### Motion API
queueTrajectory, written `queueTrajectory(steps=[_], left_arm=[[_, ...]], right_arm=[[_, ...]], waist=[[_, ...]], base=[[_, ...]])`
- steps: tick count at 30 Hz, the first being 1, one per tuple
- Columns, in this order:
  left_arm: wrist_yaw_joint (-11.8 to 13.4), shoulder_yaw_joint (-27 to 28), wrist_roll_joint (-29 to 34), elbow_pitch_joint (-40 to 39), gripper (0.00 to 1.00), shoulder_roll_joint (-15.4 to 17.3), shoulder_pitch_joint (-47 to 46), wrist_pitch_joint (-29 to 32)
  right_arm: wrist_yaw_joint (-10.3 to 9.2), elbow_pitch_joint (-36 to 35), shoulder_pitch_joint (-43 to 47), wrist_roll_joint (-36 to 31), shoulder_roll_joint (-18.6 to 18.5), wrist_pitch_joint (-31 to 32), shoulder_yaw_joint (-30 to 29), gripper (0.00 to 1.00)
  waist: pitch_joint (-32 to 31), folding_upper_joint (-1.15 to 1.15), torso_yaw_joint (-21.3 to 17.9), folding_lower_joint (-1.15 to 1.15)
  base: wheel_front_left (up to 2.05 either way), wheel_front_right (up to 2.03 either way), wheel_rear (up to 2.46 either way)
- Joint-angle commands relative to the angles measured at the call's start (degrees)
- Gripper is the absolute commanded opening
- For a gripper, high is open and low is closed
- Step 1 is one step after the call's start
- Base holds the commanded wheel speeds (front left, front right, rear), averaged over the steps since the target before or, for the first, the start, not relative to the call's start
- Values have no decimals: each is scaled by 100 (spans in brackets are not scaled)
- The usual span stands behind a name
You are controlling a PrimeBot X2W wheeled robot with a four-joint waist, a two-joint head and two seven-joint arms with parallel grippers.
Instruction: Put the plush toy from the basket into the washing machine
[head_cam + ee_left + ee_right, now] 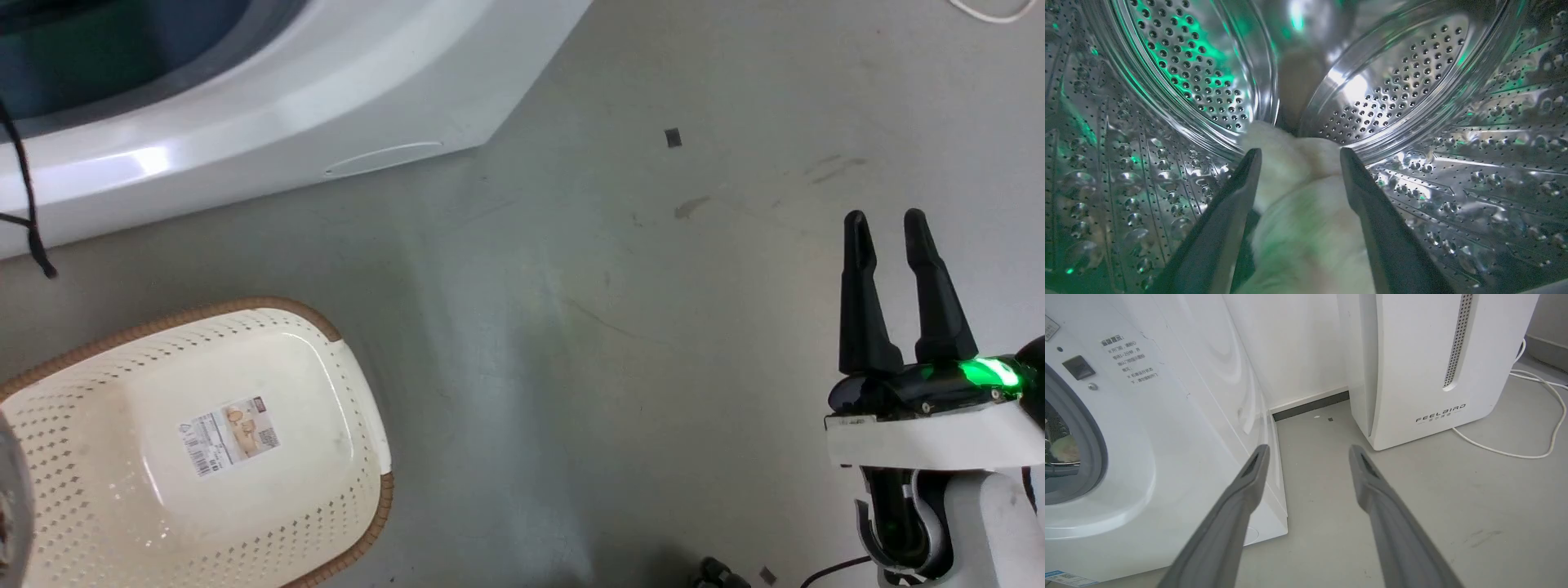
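Observation:
In the left wrist view my left gripper (1298,153) is inside the washing machine's shiny perforated drum (1404,81). Its fingers stand wide apart. The cream plush toy (1298,220) lies blurred between them, on the drum's floor side. The head view has the washing machine (326,106) at the top left. Below it on the floor sits the basket (359,392), with just a sticker (231,435) on its floor. My right gripper (886,219) hovers open over bare floor at the right, holding nothing. In its own view the right gripper (1308,449) points past the washing machine's front (1180,449).
A white FEELBAIRD appliance (1412,355) stands right of the washer, with a white cable (1535,416) trailing on the grey floor. A black cord (28,204) hangs at the head view's left edge. Open floor lies between the basket and my right gripper.

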Motion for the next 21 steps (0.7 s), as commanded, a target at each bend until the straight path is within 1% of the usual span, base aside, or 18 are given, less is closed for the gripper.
queueTrajectory(steps=[1, 7, 10, 14, 21], left_arm=[[-41, 17, -29, -35, 100, -47, 150, -31], [-267, 176, -161, -246, 100, -219, 921, -31], [-303, 265, -183, -434, 100, -330, 1406, -31], [-226, 338, -80, -935, 100, -522, 2066, -31], [-85, 412, 173, -1910, 100, -1007, 3337, -31]], right_arm=[[-4, 18, -16, -50, -1, -25, -10, 100], [-4, 137, 43, -241, -1, -25, 139, 100], [-4, 188, 135, -352, -1, -25, 172, 100], [-4, 273, 257, -438, -1, -25, -12, 100], [-4, 361, 489, -807, -1, -25, -115, 100]], waist=[[-114, 0, 87, -1], [-637, 0, 291, -1], [-905, 0, 431, -1], [-1246, 0, 646, -1], [-1829, 0, 1025, -1]], base=[[0, 0, 0], [0, 0, 0], [0, 0, 0], [0, 0, 0], [0, 0, 0]])
